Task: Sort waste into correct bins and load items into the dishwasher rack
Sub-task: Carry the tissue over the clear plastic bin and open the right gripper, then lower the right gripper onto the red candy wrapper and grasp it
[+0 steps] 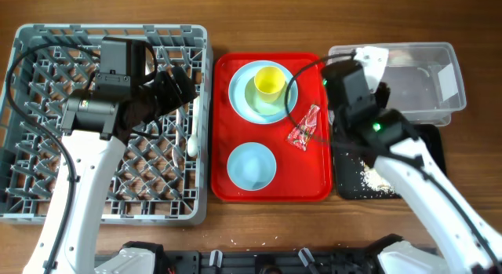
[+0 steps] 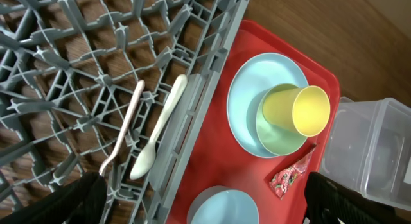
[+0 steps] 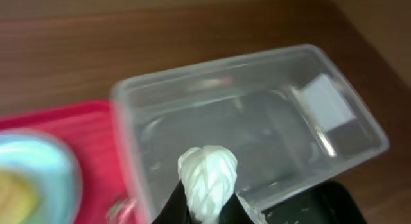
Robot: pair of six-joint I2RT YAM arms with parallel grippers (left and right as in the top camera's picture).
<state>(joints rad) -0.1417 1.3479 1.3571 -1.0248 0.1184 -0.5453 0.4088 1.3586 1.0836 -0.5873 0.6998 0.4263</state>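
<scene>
Presently the crumpled white tissue (image 3: 207, 172) is pinched by the right pincer (image 3: 207, 208) over the clear tub's (image 3: 212, 67) near wall, at the red tray's (image 3: 64, 118) two o'clock. Release should be made above the tub's middle, not its rim.

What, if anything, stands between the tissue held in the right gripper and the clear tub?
Nothing visible does. The right gripper holds the crumpled tissue above the clear tub, whose top is open with no lid. No other object lies between them.
</scene>
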